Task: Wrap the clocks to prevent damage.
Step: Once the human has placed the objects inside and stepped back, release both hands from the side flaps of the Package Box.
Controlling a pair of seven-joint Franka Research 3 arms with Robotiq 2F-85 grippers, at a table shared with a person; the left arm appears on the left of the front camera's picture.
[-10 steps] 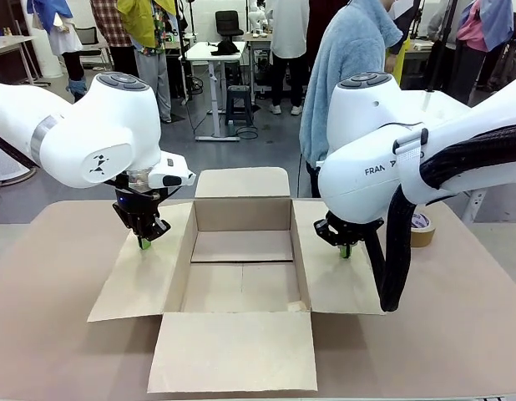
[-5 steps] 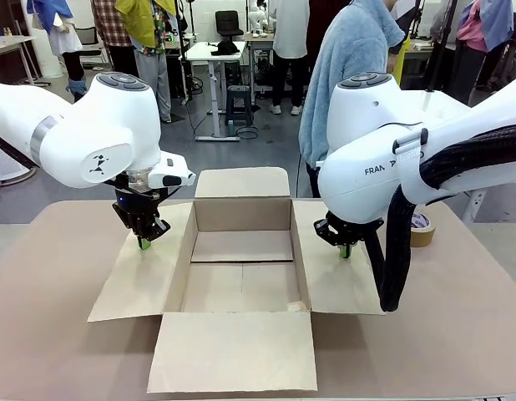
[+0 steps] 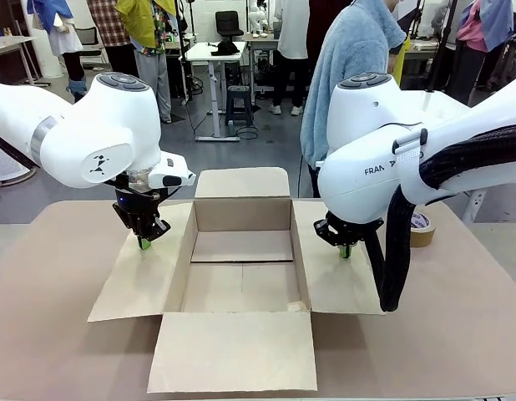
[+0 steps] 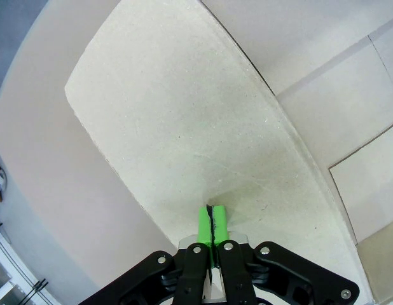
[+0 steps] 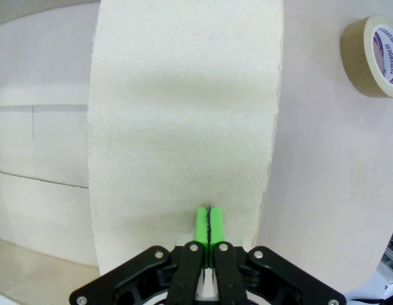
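Both claws are pinched shut and empty: left gripper [image 3: 144, 242] on the open brown cardboard box's [image 3: 241, 215] left flap [image 3: 141, 280], right gripper [image 3: 346, 250] on the right flap [image 3: 335, 282]. Press evenly, holding the flaps flat.

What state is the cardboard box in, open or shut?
Open. The box has all four flaps folded outward, and its bare floor shows in the front view.

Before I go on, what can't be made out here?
Front view: tape roll partly hidden behind the right arm's black hose.
Right wrist view: the roll's print is too small to read.
Front view: whether the left tool and right tool touch the box flaps; tips too small.
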